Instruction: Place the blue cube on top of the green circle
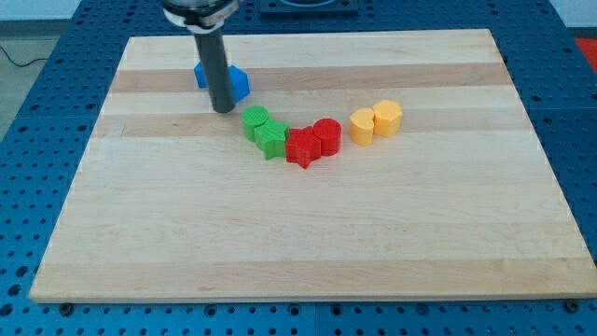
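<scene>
My tip [223, 109] rests on the wooden board [298, 233] at the view's upper left. Blue blocks lie just behind the rod: one [239, 83] shows on its right side and another [200, 73] on its left, both partly hidden, shapes unclear. The green circle [255, 119] lies a short way to the right of and below my tip. A green star-like block [271, 139] touches it on its lower right.
A red star-like block [302, 147] and a red cylinder [326, 136] sit to the right of the green blocks. Two yellow blocks [363, 126] [388, 117] lie further right. The blue perforated table [56, 112] surrounds the board.
</scene>
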Controlling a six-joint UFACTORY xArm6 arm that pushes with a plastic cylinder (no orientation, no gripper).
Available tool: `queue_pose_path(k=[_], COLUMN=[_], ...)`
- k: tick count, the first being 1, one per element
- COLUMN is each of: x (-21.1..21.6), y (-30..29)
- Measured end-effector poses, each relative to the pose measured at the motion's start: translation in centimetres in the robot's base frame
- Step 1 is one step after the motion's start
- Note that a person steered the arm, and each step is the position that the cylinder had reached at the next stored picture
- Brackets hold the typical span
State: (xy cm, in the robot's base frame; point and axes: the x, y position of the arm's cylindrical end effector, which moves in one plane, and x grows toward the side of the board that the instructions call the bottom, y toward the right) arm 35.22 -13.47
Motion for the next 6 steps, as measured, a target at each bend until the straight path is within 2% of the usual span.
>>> queue_pose_path(k=[1, 3, 5, 6], x=[0.0, -0.9, -5.6, -6.1], y=[-1.0, -6.5, -3.5, 0.2])
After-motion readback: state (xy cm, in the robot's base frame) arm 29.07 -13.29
